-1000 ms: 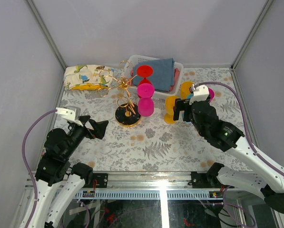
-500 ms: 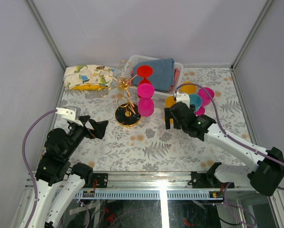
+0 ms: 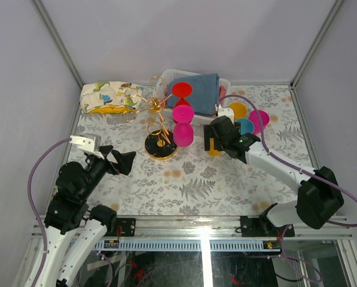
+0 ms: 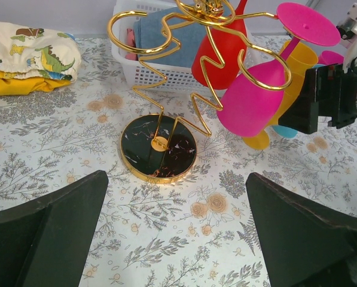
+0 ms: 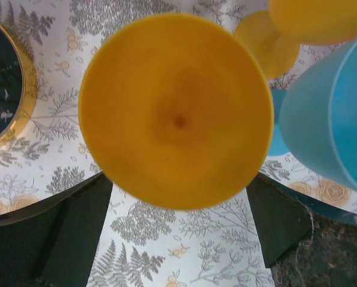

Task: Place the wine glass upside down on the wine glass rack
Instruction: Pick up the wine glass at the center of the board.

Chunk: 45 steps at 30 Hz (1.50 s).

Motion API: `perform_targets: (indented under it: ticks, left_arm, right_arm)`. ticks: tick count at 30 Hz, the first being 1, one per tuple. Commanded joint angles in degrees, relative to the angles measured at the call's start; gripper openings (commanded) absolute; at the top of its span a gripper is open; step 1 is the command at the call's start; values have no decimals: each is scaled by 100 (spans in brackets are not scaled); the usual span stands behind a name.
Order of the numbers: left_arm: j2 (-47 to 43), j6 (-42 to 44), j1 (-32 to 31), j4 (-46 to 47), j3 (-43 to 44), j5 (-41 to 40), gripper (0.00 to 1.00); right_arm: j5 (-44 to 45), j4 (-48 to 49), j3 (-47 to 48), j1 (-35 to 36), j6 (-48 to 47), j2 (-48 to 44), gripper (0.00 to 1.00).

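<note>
R claw (image 5: 178,230) spread wide over yellow glass (image 5: 175,119), prob. lining up to grab it; L claw (image 4: 178,239) released too, idle nr rack (image 4: 172,152).

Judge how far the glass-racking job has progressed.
Done: red glass and pink glass hang upside down on the rack. In hand: nothing gripped; the open right end effector hovers over a yellow glass. Left: racking it, perhaps also the teal glass, spare yellow glass and spare pink glass.

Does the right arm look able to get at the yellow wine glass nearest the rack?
Likely yes: the right hand is open just over that yellow wine glass, fingers either side, nothing between.
</note>
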Motion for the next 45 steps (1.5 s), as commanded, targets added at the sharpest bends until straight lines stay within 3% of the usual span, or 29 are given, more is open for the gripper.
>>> perform_targets:
  ticks: [1, 18, 21, 25, 28, 40, 45]
  left_arm:
    - [-31, 18, -18, 147, -52, -15, 100]
    - [-36, 6, -18, 154, -63, -81, 100]
    - [9, -41, -18, 164, -67, -173, 100]
    - [42, -61, -18, 169, -58, -185, 100]
    - [15, -83, -18, 229, -83, -153, 100]
    - [-72, -443, -18, 595, -184, -70, 100]
    - [93, -1125, -18, 581, -244, -18, 100]
  right_arm:
    - [169, 637, 287, -169, 8, 163, 99]
    - [233, 1265, 364, -342, -252, 351, 99]
    - [176, 1267, 369, -342, -358, 351, 91]
    - [168, 1216, 321, -343, -440, 320, 71]
    - [176, 1208, 250, -336, -511, 208, 65]
    - [-570, 804, -355, -264, -475, -855, 57]
    - [-33, 352, -439, 322, -452, -1284, 57]
